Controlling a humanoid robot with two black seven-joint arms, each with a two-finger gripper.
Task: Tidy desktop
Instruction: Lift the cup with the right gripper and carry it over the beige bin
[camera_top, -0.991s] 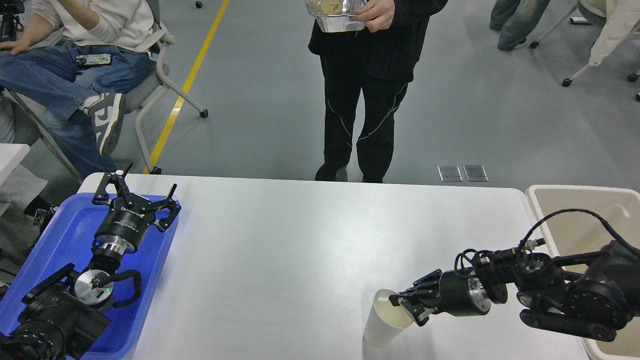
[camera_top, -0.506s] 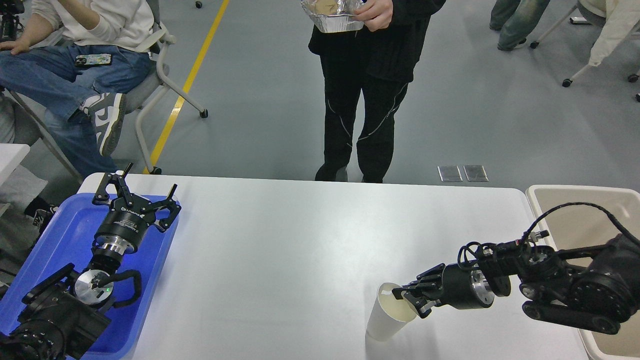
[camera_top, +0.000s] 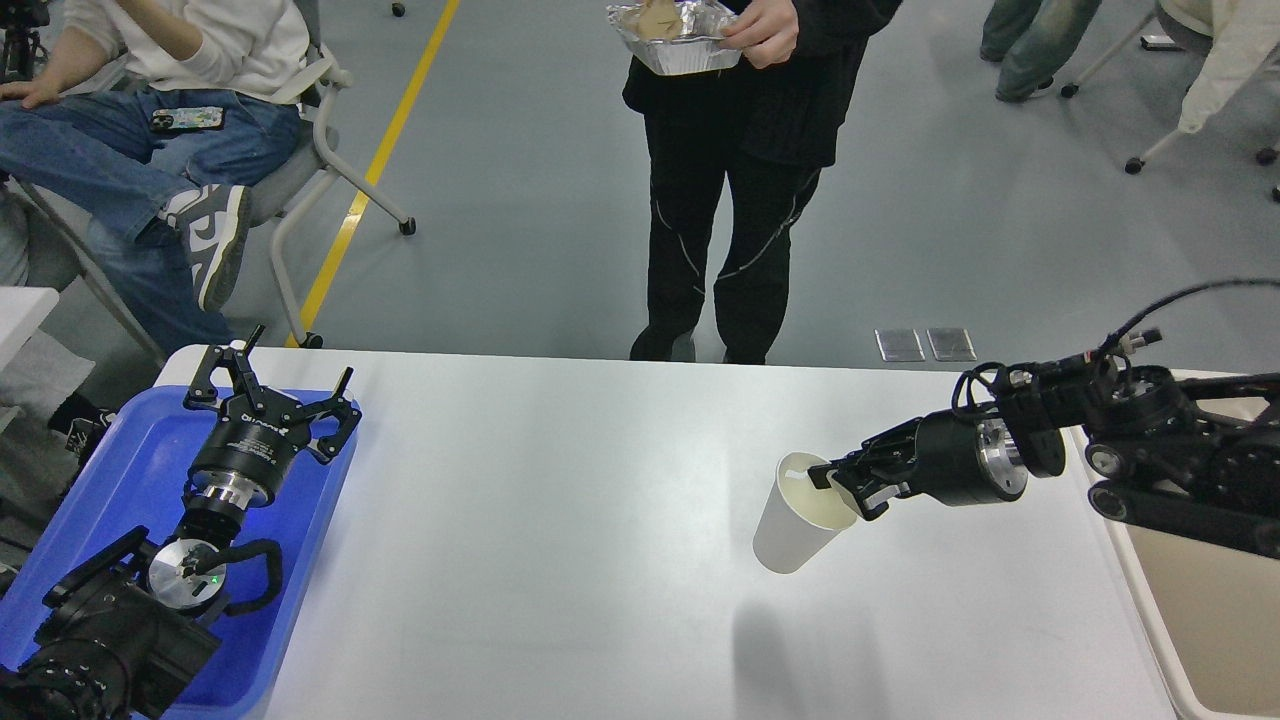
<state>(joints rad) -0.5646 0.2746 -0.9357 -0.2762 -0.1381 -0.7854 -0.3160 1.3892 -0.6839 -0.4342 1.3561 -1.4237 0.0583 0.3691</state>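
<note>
1. The right hand (camera_top: 848, 484) is clenched on the rim of a white paper cup (camera_top: 803, 513) — one finger reaches inside the mouth, the other presses the outer wall.
2. The white paper cup hangs clear of the large white rectangular table (camera_top: 600, 520), tilted with its mouth toward the right arm; a soft grey shadow (camera_top: 790, 650) lies on the table below it, apart from the cup's base.
3. The cup's inside looks cream-coloured; whether it holds anything cannot be told.
4. The left hand (camera_top: 275, 385) is spread wide, its two black fingers well apart and grasping nothing.
5. That left hand hovers over a blue plastic tray (camera_top: 130, 470) that sits at the left end of the table; the arm behind it covers much of the tray's floor.
6. A beige plastic tub (camera_top: 1190, 600) stands at the right end of the table, partly hidden by the right arm's black links and cable.
7. The table fills the lower half of the view — smooth, slightly glossy, with rounded far corners.
8. Beyond the far edge a person in black clothes (camera_top: 735, 200) stands holding a crumpled foil container (camera_top: 675, 35).
</note>
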